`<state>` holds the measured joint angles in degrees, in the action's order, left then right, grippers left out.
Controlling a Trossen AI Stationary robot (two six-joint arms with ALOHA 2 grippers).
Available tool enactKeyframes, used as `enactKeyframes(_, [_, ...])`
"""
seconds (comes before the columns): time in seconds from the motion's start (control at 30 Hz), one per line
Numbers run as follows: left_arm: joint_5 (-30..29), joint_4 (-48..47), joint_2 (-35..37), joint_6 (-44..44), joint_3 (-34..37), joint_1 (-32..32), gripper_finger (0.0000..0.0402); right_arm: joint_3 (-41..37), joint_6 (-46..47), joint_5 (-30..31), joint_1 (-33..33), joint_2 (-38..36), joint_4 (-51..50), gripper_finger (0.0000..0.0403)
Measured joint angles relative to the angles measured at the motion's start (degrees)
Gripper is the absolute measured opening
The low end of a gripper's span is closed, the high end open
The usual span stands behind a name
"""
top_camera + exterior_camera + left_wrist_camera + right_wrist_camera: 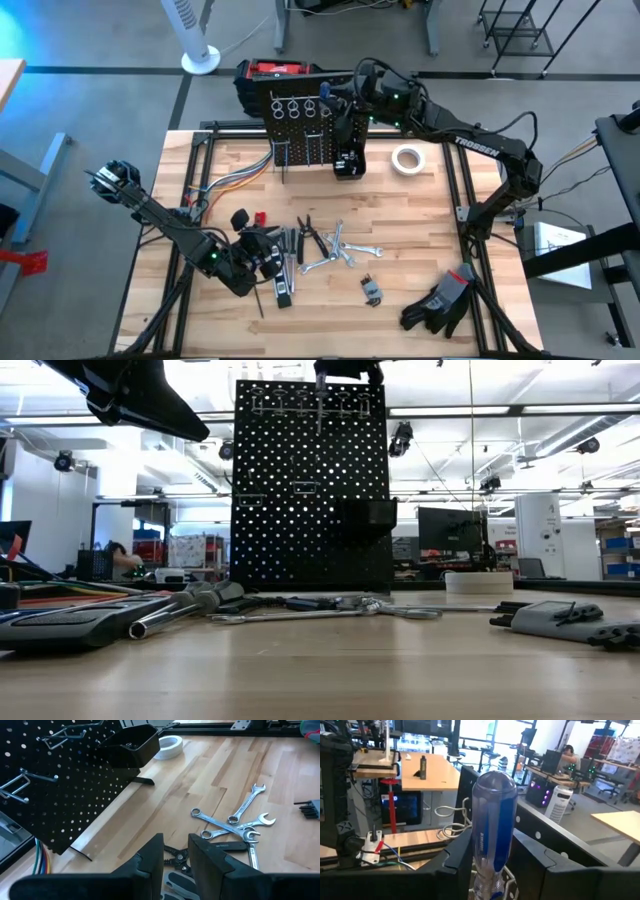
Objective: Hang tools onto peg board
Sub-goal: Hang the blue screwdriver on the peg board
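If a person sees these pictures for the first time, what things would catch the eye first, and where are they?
The upright black peg board at the table's far edge stands out first, with the right pincer at its top around a blue-handled screwdriver standing in a ring hook. Next come the silver wrenches scattered mid-table. The left pincer hovers over the tools at the near left.

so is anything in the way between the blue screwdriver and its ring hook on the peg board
Nothing visible blocks it. The right end effector has the blue screwdriver upright with its shaft already down in a ring hook at the top of the peg board.
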<state>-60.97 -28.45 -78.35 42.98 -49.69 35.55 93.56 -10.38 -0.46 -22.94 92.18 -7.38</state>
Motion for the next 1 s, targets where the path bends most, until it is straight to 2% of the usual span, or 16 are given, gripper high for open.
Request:
enactKeyframes(0.5, [0.2,0.0,0.0,0.0,0.0,0.0,0.0079,-0.2,0.5,0.4,0.2,-0.8,-1.0,0.02])
enactKeyframes(0.7, [0.5,0.0,0.0,0.0,0.0,0.0,0.0079,-0.2,0.9,3.8,0.3,-2.2,-0.9,0.022])
enactKeyframes(1.0, [0.5,0.2,0.0,0.0,0.0,0.0,0.0079,-0.2,0.8,4.0,0.8,-4.1,-0.6,0.0233])
